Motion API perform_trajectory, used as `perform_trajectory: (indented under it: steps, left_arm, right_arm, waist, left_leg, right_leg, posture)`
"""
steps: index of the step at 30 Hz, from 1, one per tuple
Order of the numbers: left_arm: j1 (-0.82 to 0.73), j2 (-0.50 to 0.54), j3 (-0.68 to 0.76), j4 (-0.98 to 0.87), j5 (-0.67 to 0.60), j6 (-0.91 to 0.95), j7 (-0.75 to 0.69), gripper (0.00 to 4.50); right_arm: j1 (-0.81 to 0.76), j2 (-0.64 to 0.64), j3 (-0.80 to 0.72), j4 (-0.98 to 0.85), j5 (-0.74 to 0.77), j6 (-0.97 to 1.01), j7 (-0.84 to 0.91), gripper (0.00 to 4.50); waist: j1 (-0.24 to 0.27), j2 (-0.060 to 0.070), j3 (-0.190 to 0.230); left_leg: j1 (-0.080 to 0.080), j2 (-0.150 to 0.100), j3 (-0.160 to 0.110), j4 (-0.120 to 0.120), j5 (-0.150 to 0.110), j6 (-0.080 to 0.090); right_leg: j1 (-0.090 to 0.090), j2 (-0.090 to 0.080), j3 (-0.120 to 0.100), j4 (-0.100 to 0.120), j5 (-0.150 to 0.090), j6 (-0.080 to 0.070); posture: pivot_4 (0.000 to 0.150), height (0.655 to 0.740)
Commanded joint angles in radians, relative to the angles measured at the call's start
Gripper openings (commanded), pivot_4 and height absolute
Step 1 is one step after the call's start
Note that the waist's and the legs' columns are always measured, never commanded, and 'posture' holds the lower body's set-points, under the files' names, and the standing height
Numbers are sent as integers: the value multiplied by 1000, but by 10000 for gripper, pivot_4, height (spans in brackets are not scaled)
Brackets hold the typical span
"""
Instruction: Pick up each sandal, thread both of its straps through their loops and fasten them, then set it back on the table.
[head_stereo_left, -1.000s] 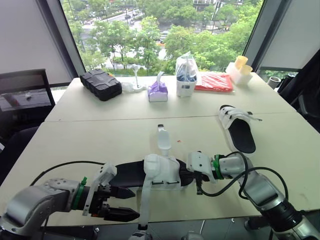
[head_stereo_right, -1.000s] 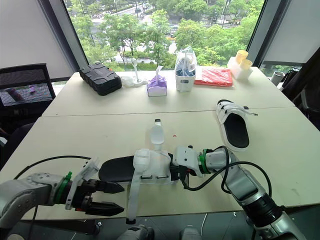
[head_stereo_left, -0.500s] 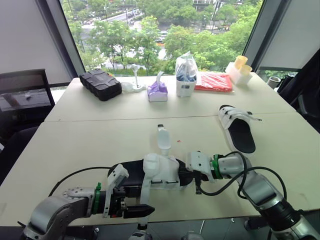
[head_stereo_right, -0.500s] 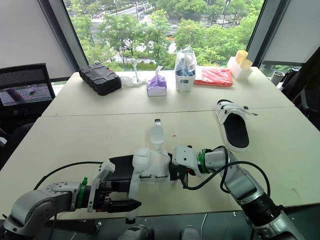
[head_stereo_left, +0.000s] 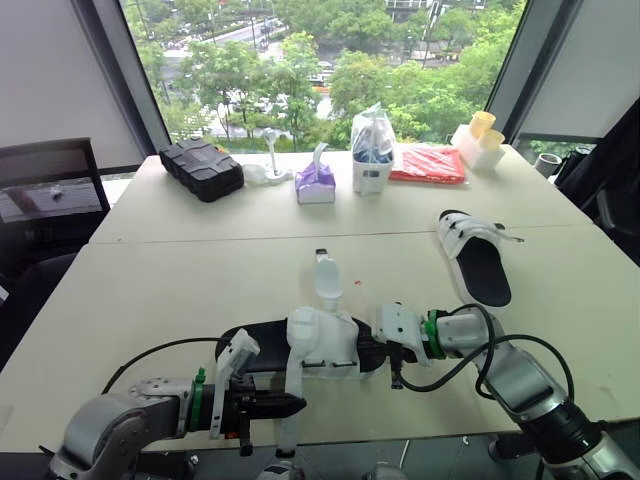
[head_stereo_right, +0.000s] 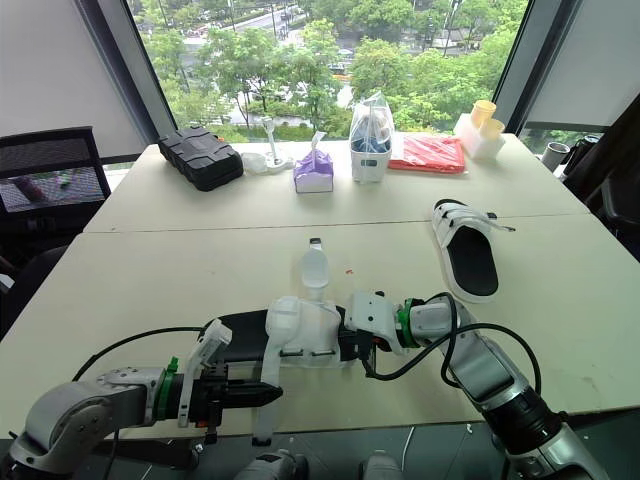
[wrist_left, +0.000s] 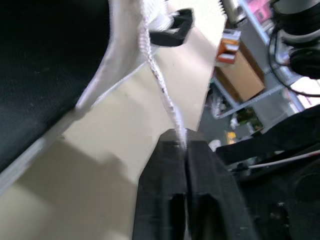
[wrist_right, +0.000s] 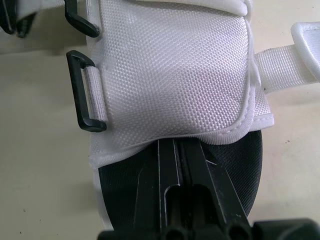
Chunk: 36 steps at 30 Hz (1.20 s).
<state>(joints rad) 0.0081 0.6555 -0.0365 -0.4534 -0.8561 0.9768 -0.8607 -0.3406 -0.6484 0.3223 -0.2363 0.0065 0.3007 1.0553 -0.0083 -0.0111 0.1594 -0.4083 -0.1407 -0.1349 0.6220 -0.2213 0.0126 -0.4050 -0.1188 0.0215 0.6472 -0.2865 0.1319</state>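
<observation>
Near sandal (head_stereo_left: 262, 345) lies sideways along the counter's (head_stereo_left: 150, 290) front edge, black footbed up, white upper in the middle. Second sandal (head_stereo_left: 478, 258) sits well apart, toward your right.

Left claw (wrist_left: 182, 142) is clamped on the loose strap (head_stereo_left: 294, 380), which hangs from the upper over the counter's front edge. Right claw (wrist_right: 179, 150) has its fingers pressed together, lying on the footbed with the tips tucked at the upper's hem; it looks to be steadying the sandal rather than gripping it.

Step in hand, as I read it: getting this strap to its loop (wrist_right: 85, 92).
- Keep the strap taut and flat; in the left wrist view it shows edge-on, so roll the wrist until its face meets the loop opening.
- Lead with the free tip, not a fold.
- Hold the right claw's press steady so the sandal doesn't slide off the edge.
- The other strap (head_stereo_left: 327, 280) lies flat toward the far side, not yet threaded.
</observation>
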Motion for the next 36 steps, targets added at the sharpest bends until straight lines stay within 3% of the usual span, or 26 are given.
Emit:
perform_trajectory:
  steps: [1, 9, 12, 18, 36]
  left_arm:
    - [-2, -2, 71, -33, -86, 4, -14, 854]
    - [-170, -32, 222, 123, -347, 106, 34, 854]
    - [-230, -64, 227, 187, -376, 126, 70, 854]
    - [-321, -115, 193, 295, -343, 128, 74, 854]
    - [-443, -211, 90, 510, -134, 14, -100, 854]
  right_arm:
    - [-1, -7, -5, -9, 5, 4, -5, 0]
    - [-9, -4, 0, 5, -4, -9, -8, 0]
    - [-12, -5, 5, 10, -9, -19, -4, 0]
    - [-16, -7, 5, 27, -15, -33, -9, 0]
    - [-5, -20, 8, 24, -31, -37, -13, 0]
  waist:
    - [0, 0, 0]
    - [1, 0, 0]
    - [-1, 0, 0]
    - [0, 0, 0]
    - [0, -1, 0]
  left_leg:
    - [0, 0, 0, 0, 0, 0]
    - [0, 0, 0, 1, 0, 0]
    - [0, 0, 0, 1, 0, 0]
    - [0, 0, 0, 1, 0, 0]
    - [0, 0, -1, 1, 1, -1]
  right_leg:
    - [0, 0, 0, 0, 0, 0]
    - [0, 0, -1, 0, 0, 0]
    - [0, 0, -1, 0, 0, 0]
    - [0, 0, -1, 0, 0, 0]
    - [0, 0, -1, 0, 1, 0]
  posture:
    - [1500, 7400]
    - [1500, 7400]
    - [1500, 7400]
    - [1500, 7400]
    - [1500, 7400]
